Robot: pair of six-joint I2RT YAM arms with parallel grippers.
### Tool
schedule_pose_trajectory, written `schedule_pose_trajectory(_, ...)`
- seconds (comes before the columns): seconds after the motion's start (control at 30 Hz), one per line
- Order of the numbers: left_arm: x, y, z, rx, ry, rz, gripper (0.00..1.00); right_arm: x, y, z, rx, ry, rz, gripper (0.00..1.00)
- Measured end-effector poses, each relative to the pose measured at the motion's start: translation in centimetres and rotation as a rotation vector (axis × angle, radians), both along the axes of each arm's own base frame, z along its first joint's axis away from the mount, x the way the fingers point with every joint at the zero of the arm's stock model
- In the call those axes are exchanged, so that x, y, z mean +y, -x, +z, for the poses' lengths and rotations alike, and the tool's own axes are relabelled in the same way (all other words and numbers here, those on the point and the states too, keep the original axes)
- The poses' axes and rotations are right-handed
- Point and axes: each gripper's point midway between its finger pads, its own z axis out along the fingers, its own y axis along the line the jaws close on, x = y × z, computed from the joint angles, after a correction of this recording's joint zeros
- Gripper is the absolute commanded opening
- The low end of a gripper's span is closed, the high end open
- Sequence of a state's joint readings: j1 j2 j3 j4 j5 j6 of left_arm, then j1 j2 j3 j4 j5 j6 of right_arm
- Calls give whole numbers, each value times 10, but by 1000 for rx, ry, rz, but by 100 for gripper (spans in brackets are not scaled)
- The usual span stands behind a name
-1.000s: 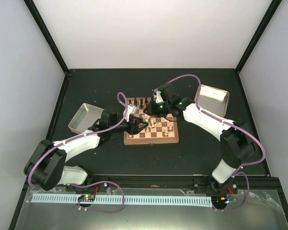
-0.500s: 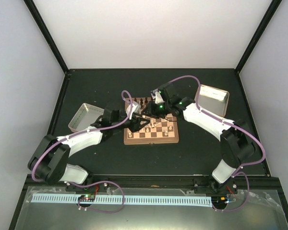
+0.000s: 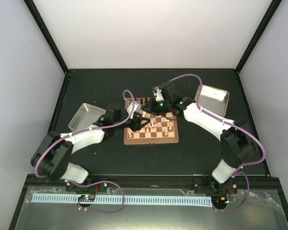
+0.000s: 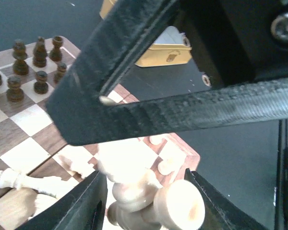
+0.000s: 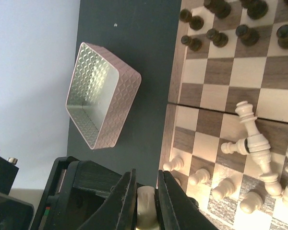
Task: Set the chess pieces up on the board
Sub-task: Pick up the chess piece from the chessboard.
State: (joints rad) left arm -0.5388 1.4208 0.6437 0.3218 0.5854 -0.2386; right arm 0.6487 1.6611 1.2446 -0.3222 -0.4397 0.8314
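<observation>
1. Currently we note the right gripper pinching one pale chess piece at the board's rim.
2. We see the left gripper's jaws part-spread around pale pieces over the board; whether they squeeze, we cannot tell.
3. Several cream pieces lie toppled on the board; dark pieces stand along one edge.

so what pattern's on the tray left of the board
The tray has an embossed scale-like pattern, silvery; clearest in the right wrist view.

One board, two trays, two arms, chess pieces too crowded to count.
</observation>
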Motion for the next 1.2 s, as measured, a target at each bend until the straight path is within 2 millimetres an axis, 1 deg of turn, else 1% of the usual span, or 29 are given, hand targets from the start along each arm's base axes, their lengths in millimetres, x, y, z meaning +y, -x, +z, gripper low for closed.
schedule_pose_trajectory(0.17,1,-13,0,-10,-16,48,41,-4,-10,0,-19,5,-35,14)
schedule_pose_trajectory(0.37,5,-20,-2,-21,-33,92,38,-6,-17,-13,-9,26,-55,14)
schedule_pose_trajectory(0.47,6,-21,-2,-24,-38,102,38,-6,-18,-16,-3,31,-59,14)
schedule_pose_trajectory(0.6,7,-22,-3,-23,-40,105,42,-7,-20,-16,-1,25,-68,14)
schedule_pose_trajectory(0.67,7,-22,-6,-16,-46,105,42,-7,-22,-14,-1,20,-74,14)
schedule_pose_trajectory(0.73,7,-23,-10,-8,-51,105,39,-6,-24,-12,-4,13,-78,14)
schedule_pose_trajectory(0.87,7,-23,-13,-4,-58,107,28,-6,-26,-9,-7,4,-84,14)
schedule_pose_trajectory(1.03,8,-24,-13,-8,-63,115,23,-6,-27,-10,-5,5,-84,14)
schedule_pose_trajectory(1.2,9,-26,-14,-12,-68,123,11,-6,-27,-11,-2,9,-85,14)
